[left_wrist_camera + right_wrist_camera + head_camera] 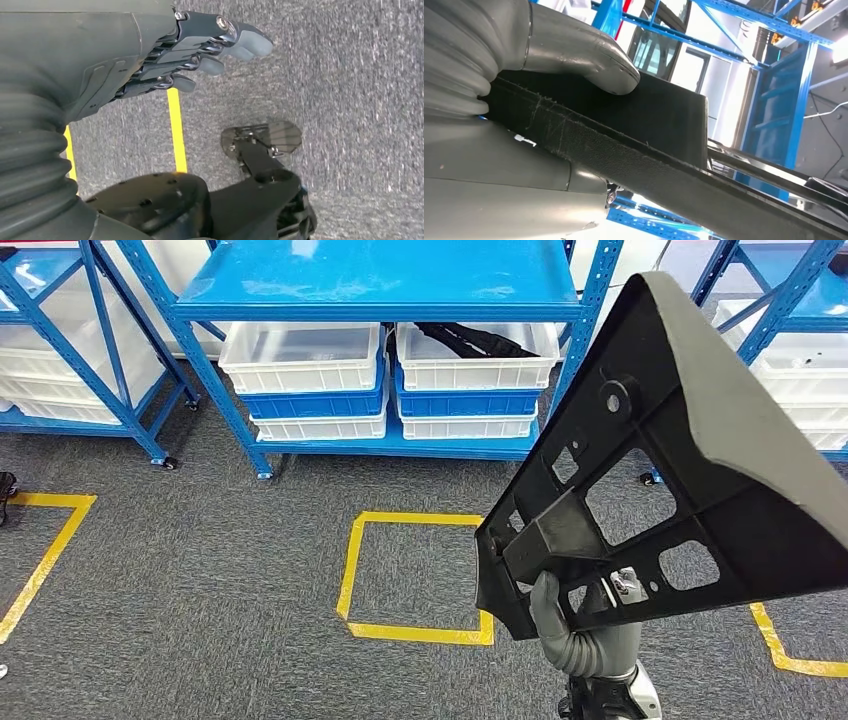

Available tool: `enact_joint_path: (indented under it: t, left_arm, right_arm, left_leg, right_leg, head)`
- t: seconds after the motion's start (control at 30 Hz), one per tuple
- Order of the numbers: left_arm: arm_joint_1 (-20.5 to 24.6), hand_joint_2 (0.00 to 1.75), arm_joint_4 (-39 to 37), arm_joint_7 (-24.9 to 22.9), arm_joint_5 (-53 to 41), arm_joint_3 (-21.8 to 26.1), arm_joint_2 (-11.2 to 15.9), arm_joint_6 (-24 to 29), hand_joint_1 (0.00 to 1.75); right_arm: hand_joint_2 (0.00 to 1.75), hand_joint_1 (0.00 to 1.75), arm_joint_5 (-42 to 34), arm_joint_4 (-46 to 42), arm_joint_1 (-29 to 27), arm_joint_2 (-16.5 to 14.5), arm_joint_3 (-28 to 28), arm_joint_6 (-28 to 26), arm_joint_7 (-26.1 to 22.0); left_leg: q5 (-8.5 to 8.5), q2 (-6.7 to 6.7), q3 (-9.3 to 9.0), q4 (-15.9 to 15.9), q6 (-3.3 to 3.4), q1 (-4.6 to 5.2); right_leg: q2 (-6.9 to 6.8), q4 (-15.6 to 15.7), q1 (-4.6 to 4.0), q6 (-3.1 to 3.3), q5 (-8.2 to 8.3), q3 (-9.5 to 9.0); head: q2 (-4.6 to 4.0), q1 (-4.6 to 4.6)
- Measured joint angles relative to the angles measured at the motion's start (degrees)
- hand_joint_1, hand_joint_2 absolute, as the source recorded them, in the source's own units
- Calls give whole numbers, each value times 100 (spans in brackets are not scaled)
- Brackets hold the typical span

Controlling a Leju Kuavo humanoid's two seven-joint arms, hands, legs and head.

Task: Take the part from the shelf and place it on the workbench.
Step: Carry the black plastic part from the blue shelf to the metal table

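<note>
A large black plastic part [660, 470], ribbed with cut-outs and a grey felt face, is raised at the right of the head view. My right hand [575, 625] grips its lower edge from below. In the right wrist view the grey thumb [589, 55] presses on the part's black edge [654, 150], with the rest of my right hand [499, 175] beneath it. My left hand [200, 50] hangs over the grey carpet, its fingers straight, close together and holding nothing.
A blue shelf rack [390, 300] stands ahead with white and blue bins [300, 365]; one bin [480, 350] holds another black part. More racks stand left [60, 360] and right [780, 330]. Yellow tape squares [420, 580] mark the carpet.
</note>
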State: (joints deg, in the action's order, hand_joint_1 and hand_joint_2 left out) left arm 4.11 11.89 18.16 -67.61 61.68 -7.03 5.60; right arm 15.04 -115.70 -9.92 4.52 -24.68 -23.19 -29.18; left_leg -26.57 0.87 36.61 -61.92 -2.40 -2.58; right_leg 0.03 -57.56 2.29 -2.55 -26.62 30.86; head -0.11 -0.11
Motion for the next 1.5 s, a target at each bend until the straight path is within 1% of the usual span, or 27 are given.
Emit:
enact_joint_path:
  t: [0.07,0.1,0.13,0.17,0.23,0.3,0.4,0.47,0.5,0.57,0.63,0.67,0.73,0.77,0.83,0.9,0.97,1.0,1.1,1.13,1.17,1.2,1.27,1.33,1.37,1.43,1.5]
  left_arm:
    - [6,175,0,0,-1,0,-1,0,0]
    - [4,175,0,0,-2,0,-1,0,0]
    - [2,175,0,0,-1,0,-1,0,0]
    - [0,175,0,0,-2,0,-1,0,0]
    - [3,175,0,0,-3,0,2,0,0]
    - [16,175,0,1,-4,0,6,0,0]
    - [21,175,0,2,-5,0,2,0,0]
    - [17,175,0,3,-5,1,-4,2,0]
    - [21,175,0,4,-5,1,-7,3,0]
    - [28,175,0,10,-5,2,-7,6,0]
    - [23,175,0,13,-5,2,-9,7,0]
    - [18,175,-1,14,-7,2,-14,7,0]
    - [16,175,-1,18,-12,2,-25,7,0]
    - [18,175,-1,21,-15,2,-31,7,0]
    - [22,175,0,31,-19,2,-33,10,0]
    - [16,175,0,40,-23,2,-30,16,0]
    - [10,175,-1,45,-36,1,-26,24,0]
    - [10,175,-2,47,-49,1,-25,30,0]
    - [11,175,-3,50,-80,0,-33,41,0]
    - [9,175,-4,50,-81,0,-34,41,0]
    - [6,175,-4,50,-83,0,-36,41,0]
    - [4,175,-4,50,-83,0,-33,42,0]
    - [10,175,-4,51,-83,-1,-33,43,0]
    - [25,175,-4,55,-85,-1,-36,46,0]
    - [29,175,-4,56,-87,-2,-38,49,0]
    - [26,175,-4,57,-90,-2,-38,53,0]
    - [27,175,-4,61,-91,-2,-37,35,0]
  right_arm:
    - [175,175,1,0,-4,0,0,0,1]
    - [175,175,1,1,-8,0,0,0,1]
    - [175,175,2,1,-11,0,0,0,3]
    - [175,175,2,1,-13,0,0,0,5]
    - [175,175,2,1,-13,0,0,0,9]
    - [175,175,3,0,-12,1,0,0,9]
    - [175,175,4,-3,-15,2,-3,0,13]
    - [175,175,9,-7,-15,4,-4,0,13]
    - [175,175,14,-10,-16,7,-4,0,13]
    - [175,175,21,-11,-26,14,-4,0,13]
    - [175,175,22,-10,-40,22,-4,0,13]
    - [175,175,22,-10,-45,25,-4,0,13]
    - [175,175,29,-10,-45,33,-4,0,13]
    - [175,175,37,-11,-45,37,-5,0,13]
    - [175,175,54,-14,-45,44,-6,0,9]
    - [175,175,67,-16,-45,55,-5,1,6]
    - [175,175,82,-18,-40,61,-4,6,2]
    - [175,175,91,-19,-40,61,-4,10,0]
    - [175,175,105,-21,-45,63,-3,17,-2]
    - [175,175,107,-21,-45,63,-3,18,-2]
    - [175,175,107,-21,-45,63,-3,18,-2]
    - [175,175,107,-21,-45,63,-3,19,-2]
    - [175,175,109,-21,-44,63,-2,20,-2]
    - [175,175,127,-21,-41,66,-4,24,-4]
    - [175,175,141,-21,-40,68,-5,28,-6]
    - [175,175,164,-21,-36,73,-7,38,-9]
    - [175,175,174,-23,-39,81,-8,50,-11]
  left_leg:
    - [-418,-56,346,-820,32,32]
    - [-536,-60,472,-1136,56,50]
    - [-552,-61,505,-1261,92,70]
    - [-462,-66,422,-1152,139,96]
    - [-151,-132,9,-439,265,167]
    - [8,-238,-308,159,344,241]
    - [40,-213,-338,317,380,291]
    - [91,-157,-328,358,431,268]
    - [117,-129,-318,376,457,250]
    - [143,-68,-272,376,486,246]
    - [163,3,-238,374,489,247]
    - [172,42,-232,373,481,246]
    - [190,131,-230,370,456,243]
    - [200,178,-221,364,433,256]
    - [231,251,-185,354,374,277]
    - [267,306,-148,357,308,274]
    - [191,228,-87,248,250,263]
    - [54,146,4,39,224,259]
    - [-503,-35,502,-1082,152,224]
    - [-560,-53,598,-1304,135,211]
    - [-503,-73,579,-1294,124,198]
    - [-359,-109,448,-1066,119,187]
    - [-27,-354,-3,-260,128,198]
    - [101,-523,-247,230,179,231]
    - [89,-507,-244,274,212,256]
    - [123,-346,-210,296,291,260]
    - [168,-196,-189,320,379,244]
  right_leg:
    - [-47,-2,-60,68,9,21]
    - [-72,-4,-95,91,13,29]
    - [-96,-5,-127,107,14,34]
    - [-117,-5,-155,115,15,32]
    - [-154,-5,-191,124,14,17]
    - [-196,-17,-240,122,11,26]
    - [-279,-27,-249,100,6,55]
    - [-227,-192,-235,77,-105,143]
    - [-165,-431,-227,79,-237,259]
    - [-64,-1182,-207,99,-572,613]
    - [-39,-1680,-196,57,-723,844]
    - [-34,-1605,-189,7,-661,801]
    - [52,-848,-160,-103,-351,409]
    - [129,-444,-154,-117,-214,197]
    - [221,-22,-154,-68,-77,-14]
    - [149,-2,-163,15,-46,-8]
    - [52,16,-137,92,-17,-9]
    - [-7,29,-118,135,-6,-13]
    - [-199,31,-122,194,-7,-8]
    - [-264,30,-125,194,-8,-5]
    - [-328,29,-125,193,-9,-7]
    - [-386,28,-122,188,-13,-16]
    - [-494,22,-141,158,-35,-46]
    - [-593,14,-189,112,-63,-66]
    - [-648,20,-207,90,-67,-71]
    - [-714,16,-203,40,-87,-69]
    - [-470,-244,-182,21,-251,54]
  head:
    - [0,-12]
    - [0,-10]
    - [0,-10]
    - [0,-10]
    - [0,-9]
    - [0,-4]
    - [0,-4]
    - [0,4]
    - [0,11]
    - [0,20]
    - [0,20]
    - [0,21]
    - [0,24]
    - [0,24]
    - [0,16]
    - [0,11]
    - [0,4]
    - [0,-9]
    - [0,-35]
    - [0,-35]
    - [0,-37]
    - [0,-36]
    - [0,-43]
    - [0,-29]
    - [0,-21]
    - [0,-10]
    - [0,0]
